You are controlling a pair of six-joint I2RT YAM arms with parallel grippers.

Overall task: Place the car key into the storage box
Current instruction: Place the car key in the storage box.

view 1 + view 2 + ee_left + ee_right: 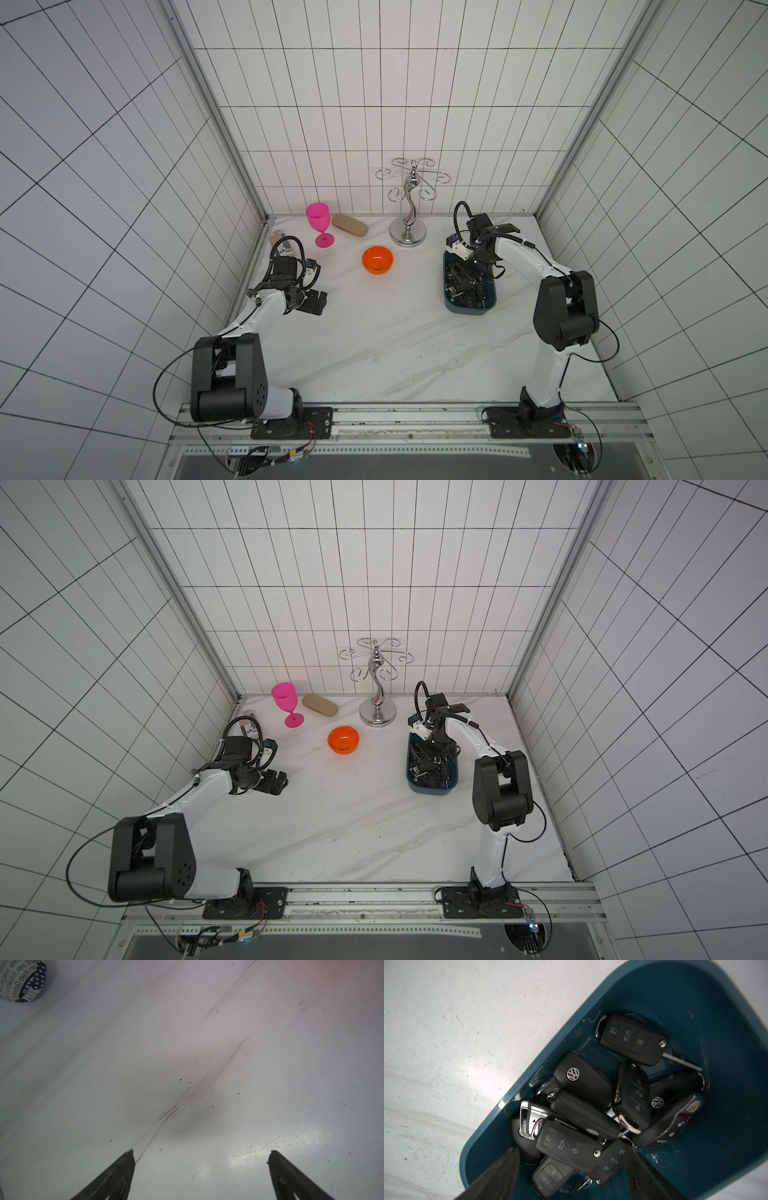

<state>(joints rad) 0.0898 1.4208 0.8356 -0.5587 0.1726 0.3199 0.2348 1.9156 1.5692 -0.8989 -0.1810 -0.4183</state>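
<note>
The storage box [466,310], a dark teal-blue plastic tub with rounded corners and low walls, is sitting flat on the white marbled tabletop [374,353], toward its right side in both top views [430,790]. It is holding a loose heap of other black key fobs [627,1040]. The car key [569,1145], a black flip fob with three buttons and a silver stud, is lying face up on top of that heap, slanting across its neighbours near one end of the box [716,1022].
</note>
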